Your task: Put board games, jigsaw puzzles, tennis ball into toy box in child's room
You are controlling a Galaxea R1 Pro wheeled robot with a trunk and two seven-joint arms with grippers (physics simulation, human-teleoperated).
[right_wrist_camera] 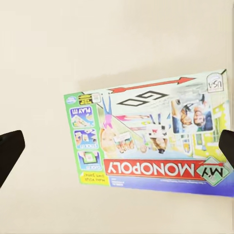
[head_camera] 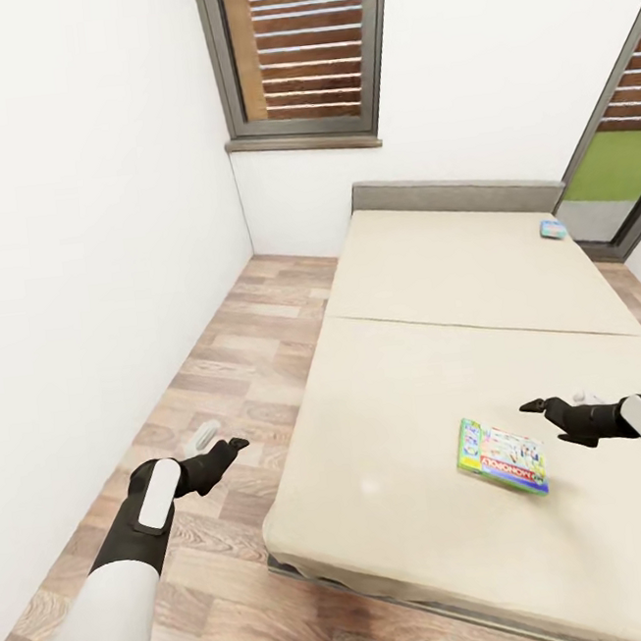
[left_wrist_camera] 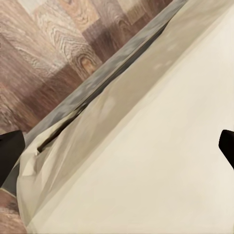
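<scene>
A green Monopoly board game lies flat on the beige bed, near its front right. My right gripper hovers open just right of and above the box; in the right wrist view the box lies between the two dark fingertips, which stand wide apart. A second, small blue board game rests far back on the bed by the headboard. My left gripper hangs open over the wood floor, left of the bed, holding nothing; the left wrist view looks along the bed's edge.
A white wall runs along the left, with a strip of wood floor between it and the bed. A shuttered window is on the back wall. A doorway opens at the back right.
</scene>
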